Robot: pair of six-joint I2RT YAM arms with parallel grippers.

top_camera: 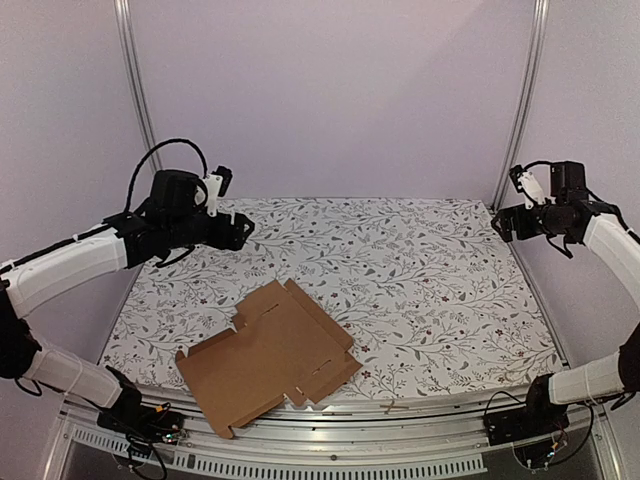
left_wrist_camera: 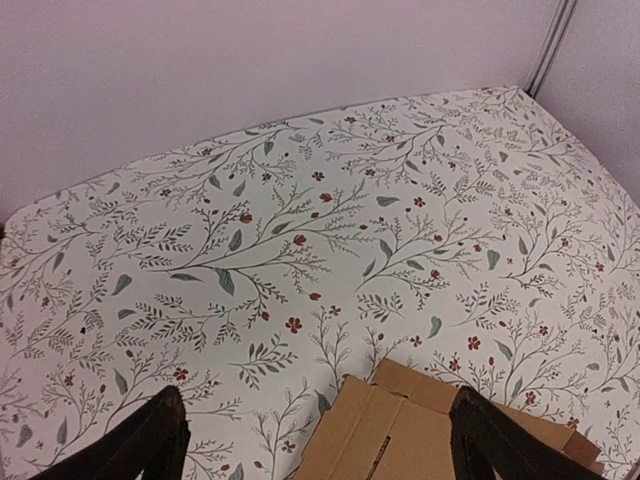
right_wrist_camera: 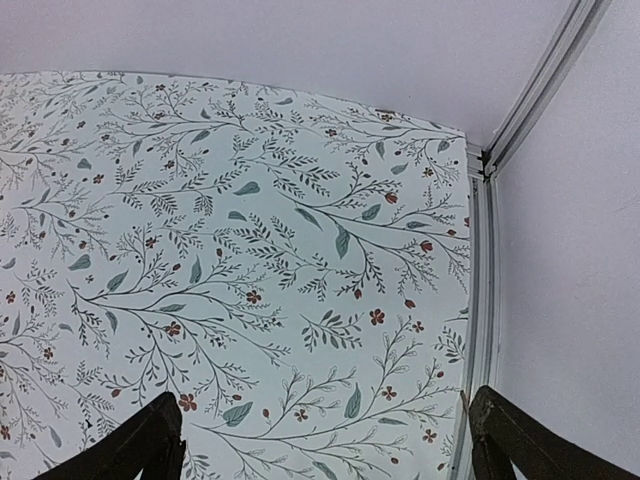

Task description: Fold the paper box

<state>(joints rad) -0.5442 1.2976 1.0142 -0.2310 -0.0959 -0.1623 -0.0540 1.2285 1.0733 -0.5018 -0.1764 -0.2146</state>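
The paper box (top_camera: 268, 355) is a flat brown die-cut cardboard sheet with tabs and notches, lying at the front of the floral table, left of centre. One corner of the paper box (left_wrist_camera: 420, 435) shows at the bottom of the left wrist view. My left gripper (top_camera: 240, 230) hovers above the back left of the table, well behind the sheet; its jaws stand wide apart with nothing between them (left_wrist_camera: 320, 445). High at the back right edge, my right gripper (top_camera: 503, 222) is open and empty too (right_wrist_camera: 325, 440), far from the sheet.
A floral cloth covers the table (top_camera: 420, 280). Metal frame posts (top_camera: 135, 90) (top_camera: 520, 100) rise at the back corners, and a metal rail (right_wrist_camera: 483, 300) runs along the right edge. Plain walls close in the back and sides.
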